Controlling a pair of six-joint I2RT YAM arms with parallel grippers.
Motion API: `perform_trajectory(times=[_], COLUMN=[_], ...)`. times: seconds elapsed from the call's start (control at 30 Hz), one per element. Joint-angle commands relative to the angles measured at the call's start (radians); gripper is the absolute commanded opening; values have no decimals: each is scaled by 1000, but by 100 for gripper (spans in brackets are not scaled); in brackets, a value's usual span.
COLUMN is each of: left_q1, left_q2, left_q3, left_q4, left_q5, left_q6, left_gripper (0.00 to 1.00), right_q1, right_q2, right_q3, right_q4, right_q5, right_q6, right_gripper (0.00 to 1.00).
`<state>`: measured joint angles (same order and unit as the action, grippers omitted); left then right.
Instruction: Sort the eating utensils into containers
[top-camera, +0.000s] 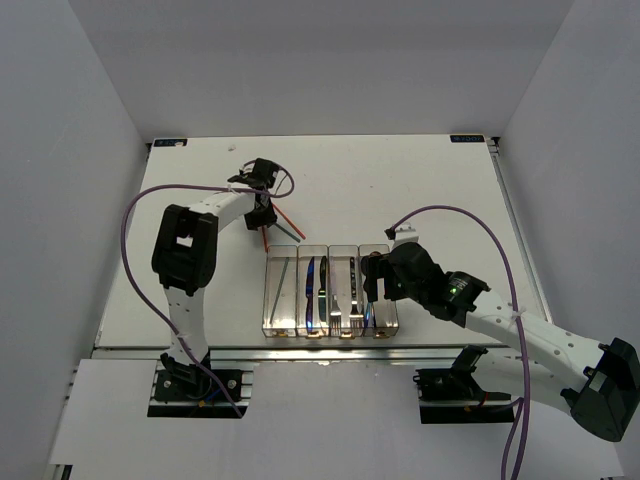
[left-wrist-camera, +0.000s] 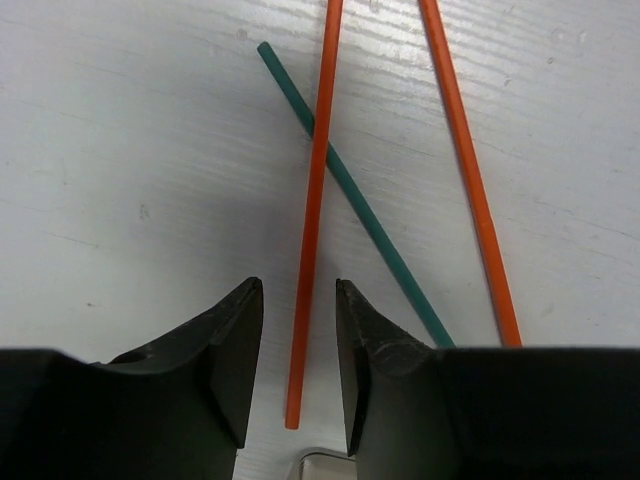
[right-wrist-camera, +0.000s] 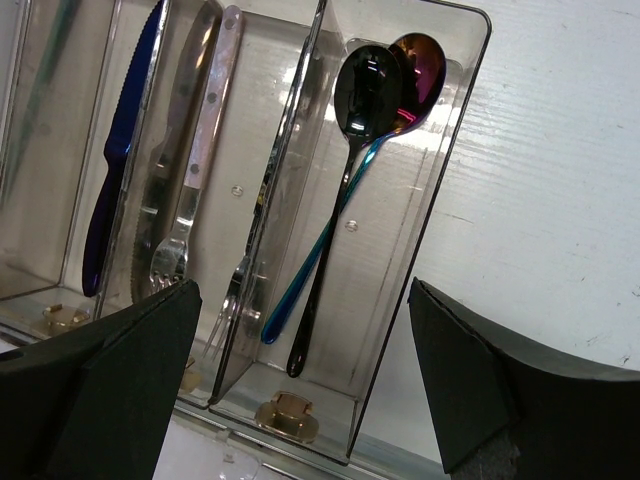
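In the pick-up step the left gripper (left-wrist-camera: 298, 300), half open, straddles an orange chopstick (left-wrist-camera: 312, 220) without gripping it, on the table (top-camera: 400, 180) at about ten o'clock from the containers (top-camera: 272, 315), so next, I judge, it must close and lift.

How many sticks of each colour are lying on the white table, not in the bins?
Orange chopsticks: 2
Green chopstick: 1
Total: 3

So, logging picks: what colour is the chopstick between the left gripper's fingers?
Orange-red; the chopstick shows best in the left wrist view.
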<state>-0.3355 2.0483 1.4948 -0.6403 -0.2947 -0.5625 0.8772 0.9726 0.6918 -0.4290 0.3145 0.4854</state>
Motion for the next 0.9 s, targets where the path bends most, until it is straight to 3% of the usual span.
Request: perform_trajectory(times=[0.0, 0.13, 0.4, 0.87], left_q1=[9, 9, 10, 9], left_q2=[19, 35, -5, -302], left_q3=[-15, -15, -76, -56], left_q4=[25, 18, 19, 59], left_q5=[35, 32, 45, -156], left_q6=[6, 6, -2, 29], left_gripper=[44, 38, 0, 0], right_q1=[-3, -3, -3, -3], right_q2=[0, -6, -8, 6], right_q3=[35, 31, 26, 0], right_q4=[35, 33, 36, 52], right_q5=[9, 12, 15, 1], right_q6=[-18, -18, -15, -11], right_gripper=[89, 89, 89, 89])
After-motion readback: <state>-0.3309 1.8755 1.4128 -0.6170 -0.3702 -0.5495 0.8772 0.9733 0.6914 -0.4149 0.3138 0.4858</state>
